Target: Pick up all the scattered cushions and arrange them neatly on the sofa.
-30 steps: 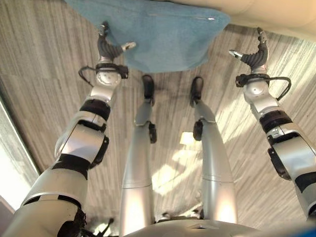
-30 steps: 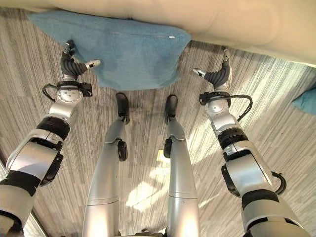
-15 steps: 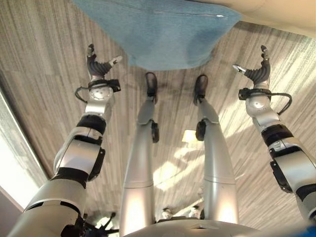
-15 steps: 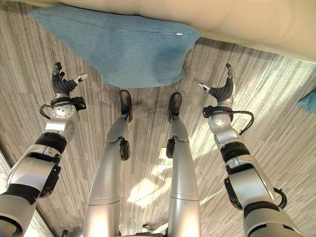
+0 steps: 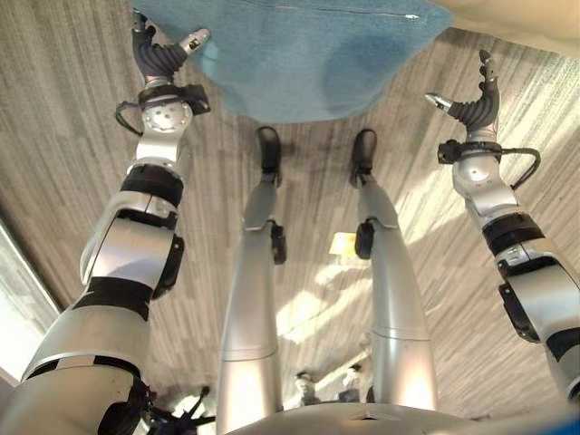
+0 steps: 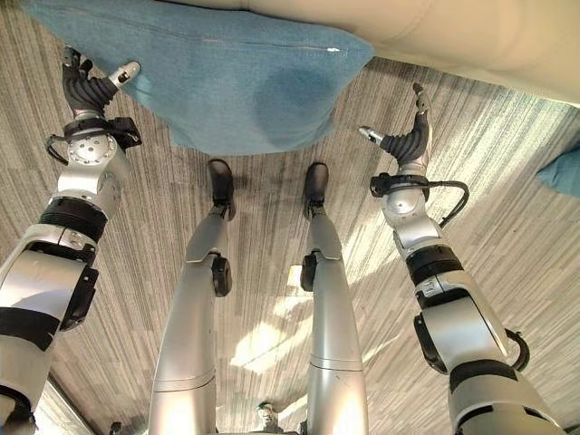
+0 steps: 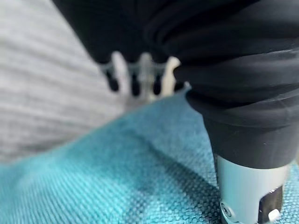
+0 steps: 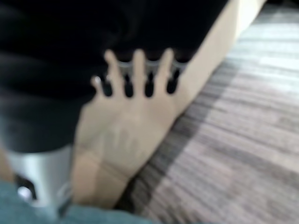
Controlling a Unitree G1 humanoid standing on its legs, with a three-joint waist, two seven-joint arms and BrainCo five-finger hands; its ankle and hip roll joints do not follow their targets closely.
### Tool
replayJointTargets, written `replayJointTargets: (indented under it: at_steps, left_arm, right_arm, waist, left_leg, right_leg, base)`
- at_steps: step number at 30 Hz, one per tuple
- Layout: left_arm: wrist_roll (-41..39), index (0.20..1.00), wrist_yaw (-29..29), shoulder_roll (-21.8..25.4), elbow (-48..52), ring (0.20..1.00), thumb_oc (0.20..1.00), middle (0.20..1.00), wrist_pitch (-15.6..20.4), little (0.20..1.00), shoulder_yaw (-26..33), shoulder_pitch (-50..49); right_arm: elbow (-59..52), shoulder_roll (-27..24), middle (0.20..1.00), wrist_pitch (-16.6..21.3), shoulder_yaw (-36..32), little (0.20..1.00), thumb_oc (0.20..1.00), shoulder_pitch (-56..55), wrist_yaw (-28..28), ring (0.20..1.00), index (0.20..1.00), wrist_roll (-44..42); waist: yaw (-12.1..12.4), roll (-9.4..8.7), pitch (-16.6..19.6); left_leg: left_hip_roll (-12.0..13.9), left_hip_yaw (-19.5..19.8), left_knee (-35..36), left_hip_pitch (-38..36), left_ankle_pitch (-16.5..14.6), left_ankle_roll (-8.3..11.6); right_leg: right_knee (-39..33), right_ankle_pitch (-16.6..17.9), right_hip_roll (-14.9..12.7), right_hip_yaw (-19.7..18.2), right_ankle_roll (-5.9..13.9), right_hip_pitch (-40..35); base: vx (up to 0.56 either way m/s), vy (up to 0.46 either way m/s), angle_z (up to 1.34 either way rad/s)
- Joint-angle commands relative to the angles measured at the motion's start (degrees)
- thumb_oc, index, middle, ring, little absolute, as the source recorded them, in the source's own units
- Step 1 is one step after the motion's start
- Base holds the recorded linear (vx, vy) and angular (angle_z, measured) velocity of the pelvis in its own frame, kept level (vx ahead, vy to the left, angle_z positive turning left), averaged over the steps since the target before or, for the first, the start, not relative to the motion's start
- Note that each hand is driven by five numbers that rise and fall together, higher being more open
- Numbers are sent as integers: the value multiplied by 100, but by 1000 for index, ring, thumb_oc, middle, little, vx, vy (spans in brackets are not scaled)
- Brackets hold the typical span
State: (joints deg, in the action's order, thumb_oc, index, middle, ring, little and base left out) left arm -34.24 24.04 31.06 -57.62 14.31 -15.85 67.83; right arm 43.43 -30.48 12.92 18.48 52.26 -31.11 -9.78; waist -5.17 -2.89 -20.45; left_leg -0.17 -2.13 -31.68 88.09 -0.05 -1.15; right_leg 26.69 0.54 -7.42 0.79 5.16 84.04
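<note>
Reaching further forward than half a second ago: left hand point(image 5: 163, 54) now up at the near left edge of the teal cushion point(image 5: 299, 54), thumb tip over the fabric, fingers spread and relaxed, closed on nothing. Earlier sat at the cushion's edge, then just short of it, over bare floor. Right hand point(image 5: 473, 101) little changed, hovering above the striped grey floor point(image 5: 72, 163) to the right of the cushion, apart from it, fingers straight and thumb out, empty.

Left wrist view: woven teal cloth close beneath the thumb, fingers point(image 7: 140, 77) straight past it, grey floor beyond. Cannot tell whether the thumb actually presses the cloth. Right wrist view: straight fingers point(image 8: 138, 70) against the beige front of the sofa point(image 8: 140, 121), a sliver of teal at one corner, floor alongside. Right eye view alone catches a second teal cushion point(image 6: 562, 172) far off to the right, cut by the frame edge; cannot tell what it rests on.

Cushion itself: large, teal, coarse weave, a zip line running along near its far edge, near edge bulging and rounded, lying on the floor hard against the base of the sofa point(image 6: 435, 36). Sofa pale beige, smooth, across the far side of both eye views. Cushion between the two hands, nearer the left.
</note>
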Motion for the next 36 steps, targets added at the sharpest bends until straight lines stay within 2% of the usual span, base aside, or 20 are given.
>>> replayJointTargets:
  at_steps: [1,8,14,20,23,26,27,29,30,31,32,33,36]
  left_arm:
    - [-278,1000,-259,-240,-1,1000,1000,1000,212,1000,-201,-503]
    - [-354,1000,-211,-819,187,1000,1000,1000,233,1000,-369,-473]
    - [-420,1000,-189,-980,381,1000,1000,1000,297,1000,-522,-372]
    - [-485,1000,-102,-1126,587,1000,1000,1000,379,1000,-669,-134]
    - [-677,1000,-133,-1258,689,1000,1000,1000,450,1000,-774,84]
    - [-1118,1000,-381,-1519,870,1000,1000,1000,579,1000,-817,295]
    - [-1126,1000,-389,-1514,865,1000,1000,1000,582,1000,-815,298]
    - [-1552,1000,-659,-1643,1074,1000,1000,1000,655,1000,-815,385]
    - [-1563,1000,-670,-1637,1070,1000,1000,1000,657,1000,-814,385]
    - [-1748,551,-869,-1700,1208,551,551,551,706,551,-809,401]
    - [-1836,307,-966,-1729,1300,307,307,307,721,307,-800,353]
    - [-1891,200,-1032,-1733,1381,200,200,200,730,200,-792,333]
    - [-2034,200,-1162,-1756,1705,200,200,200,834,200,-756,252]
  right_arm:
    - [-137,-83,1000,123,92,1000,1000,-172,-86,1000,1000,182]
    - [-149,24,1000,35,340,1000,1000,314,-214,1000,1000,328]
    - [82,144,1000,-99,608,1000,1000,867,-359,1000,1000,462]
    - [398,222,1000,-302,941,1000,1000,1641,-431,1000,1000,527]
    - [391,542,1000,-181,1157,1000,1000,2009,-171,1000,1000,107]
    - [220,1201,1000,258,1412,1000,1000,2123,587,1000,1000,-996]
    - [233,1200,1000,267,1417,1000,1000,2134,600,1000,1000,-1012]
    - [65,1550,1000,465,1574,1000,1000,2117,1086,1000,1000,-1698]
    - [73,1548,862,470,1576,862,862,2123,1101,862,862,-1716]
    - [-14,1716,200,598,1576,200,200,2097,1314,200,200,-2018]
    - [-100,1784,200,653,1585,200,200,2046,1411,200,200,-2144]
    - [-163,1783,200,678,1595,200,200,2030,1491,200,200,-2181]
    - [-416,1760,200,725,1565,200,200,1999,1506,200,200,-2080]
  waist:
    - [-87,50,412]
    - [-7,86,429]
    - [127,132,426]
    - [277,207,422]
    - [349,238,429]
    - [358,234,466]
    - [354,236,465]
    - [353,257,474]
    - [349,258,474]
    - [341,282,495]
    - [342,294,511]
    - [344,296,542]
    - [339,317,590]
  left_leg:
    - [-141,178,-460,-58,-812,23]
    - [-147,152,-442,63,-783,-7]
    - [-185,182,-368,104,-748,-19]
    - [-215,229,-65,130,-573,39]
    - [-251,264,180,110,-432,95]
    - [-253,269,339,65,-313,170]
    - [-252,270,342,65,-311,172]
    - [-268,277,461,-14,-256,198]
    - [-270,278,467,-17,-253,199]
    - [-259,309,605,-68,-197,237]
    - [-248,315,711,-132,-167,249]
    - [-263,315,778,-182,-141,257]
    - [-271,333,972,-303,-55,304]
  right_leg:
    - [-261,-129,-89,-355,300,-193]
    - [-240,-157,-66,-369,303,23]
    - [-179,-200,-74,-348,298,103]
    - [-251,-211,-133,-309,313,158]
    - [-382,-181,-125,-265,318,143]
    - [-466,-143,-76,-230,318,85]
    - [-470,-141,-76,-228,317,84]
    - [-500,-115,-40,-218,322,31]
    - [-502,-114,-41,-216,322,30]
    - [-573,-97,-20,-212,323,-8]
    - [-608,-97,-16,-201,316,-51]
    - [-626,-91,3,-195,305,-97]
    - [-712,-69,40,-164,301,-196]
  base:
    - [0,0,0]
    - [3,-5,0]
    - [2,-6,0]
    - [2,-51,6]
    - [-9,-58,8]
    - [-24,-38,2]
    - [-40,-33,3]
    - [-29,-13,4]
    - [-11,-32,3]
    - [-12,-30,3]
    - [-29,-49,0]
    - [-32,-58,0]
    - [-19,-63,4]
